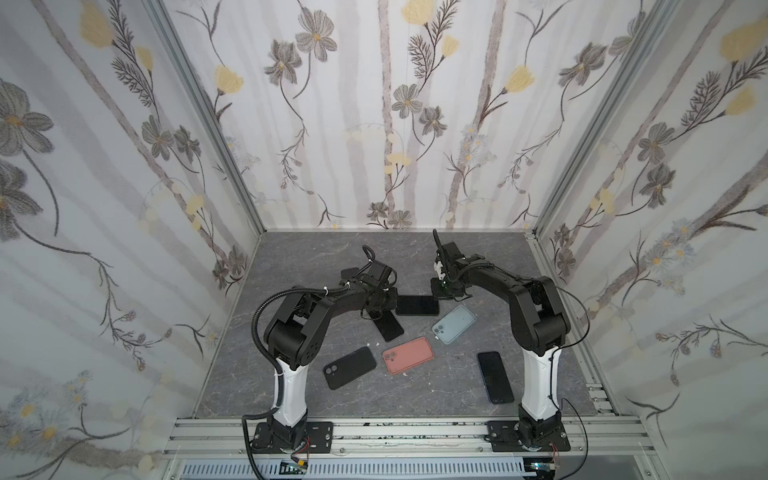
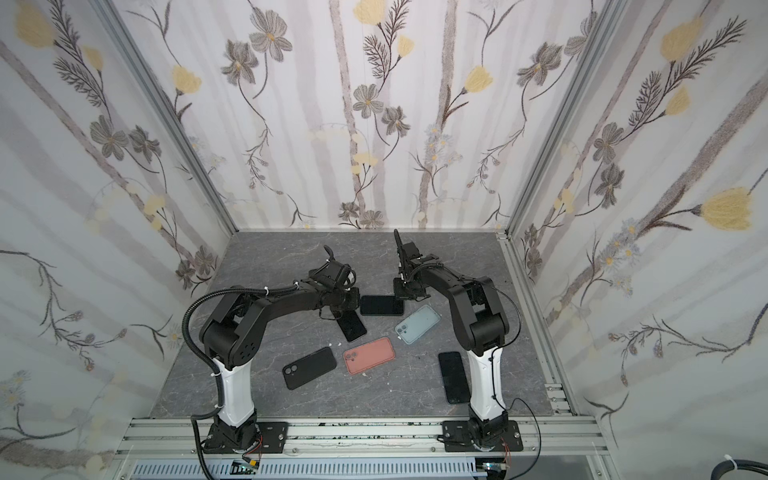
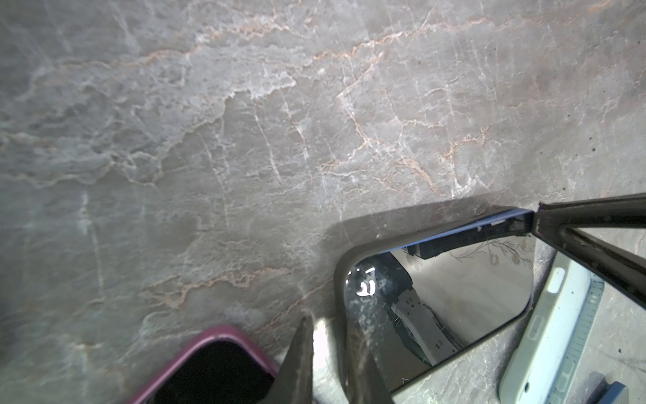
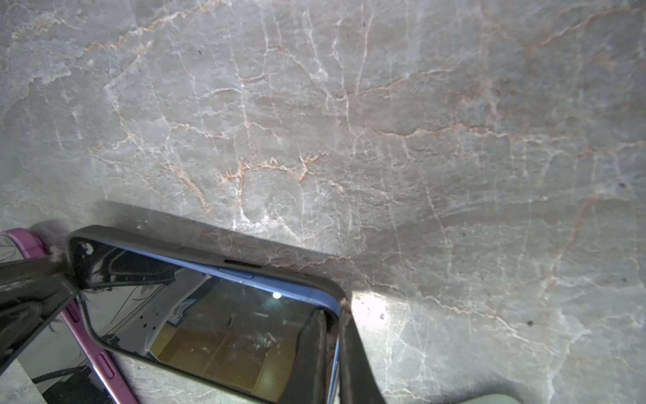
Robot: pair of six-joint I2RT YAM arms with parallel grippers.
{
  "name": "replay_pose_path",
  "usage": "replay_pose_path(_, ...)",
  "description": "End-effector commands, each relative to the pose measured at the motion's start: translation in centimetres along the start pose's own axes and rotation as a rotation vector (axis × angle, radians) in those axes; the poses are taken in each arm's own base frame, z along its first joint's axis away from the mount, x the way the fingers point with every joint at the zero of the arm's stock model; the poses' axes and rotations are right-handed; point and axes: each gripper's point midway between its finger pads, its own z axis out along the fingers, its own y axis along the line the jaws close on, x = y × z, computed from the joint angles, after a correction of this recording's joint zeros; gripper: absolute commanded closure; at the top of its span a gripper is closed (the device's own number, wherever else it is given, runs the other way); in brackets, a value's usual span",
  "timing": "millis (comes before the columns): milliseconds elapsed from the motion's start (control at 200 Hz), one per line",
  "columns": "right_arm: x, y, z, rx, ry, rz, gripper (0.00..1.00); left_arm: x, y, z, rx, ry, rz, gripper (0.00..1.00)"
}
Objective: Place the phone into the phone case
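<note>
Blue-framed, black-screened phone (image 1: pixel 417 305) lies face up on the grey marble-patterned tabletop (image 3: pixel 209 140), stretched between the two sets of jaws. It sits within the rim of a dark grey soft phone case (image 4: pixel 146 241); a strip of blue frame shows just inside that rim.

The left gripper (image 3: pixel 327 325) stands at one short end. Its jaws are drawn close on the case's end wall by a corner, one finger outside the wall and one over the screen. The right gripper (image 4: pixel 330 314) stands at the opposite short end, jaws clamped together on the case wall and the phone's edge near a corner.

Just outside the left jaws, partly under that wrist, lies a purple-framed phone (image 3: pixel 209 370). Near the right jaws, on the side toward the arm bases, rests a pale blue-grey case (image 1: pixel 454 324). Well apart from both sets of jaws, nearer the bases, lie a salmon-pink case (image 1: pixel 408 354), a black case (image 1: pixel 349 368) and a dark phone (image 1: pixel 494 376).
</note>
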Motion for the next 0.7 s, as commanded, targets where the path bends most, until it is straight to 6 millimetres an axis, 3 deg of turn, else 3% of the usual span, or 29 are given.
replay_pose_path(0, 4.1, -1.4, 2.0, 0.048, 0.163, 0.005, 0.91, -0.2, 0.0, -0.2, -0.004, -0.008, -0.01, 0.83)
replay_pose_path(225, 6.1, -2.0, 3.7, 0.063, 0.213, 0.01, 0.92, -0.2, 0.1, -0.4, -0.008, -0.01, -0.003, 0.83)
replay_pose_path(460, 7.4, -2.5, 3.7, 0.079, 0.225, 0.017, 0.91, -0.2, 0.1, -0.5, -0.01, -0.01, -0.003, 0.83)
replay_pose_path(699, 6.4, -2.2, 2.7, 0.077, 0.193, 0.013, 0.91, -0.3, 0.0, -0.5, -0.004, -0.011, -0.003, 0.83)
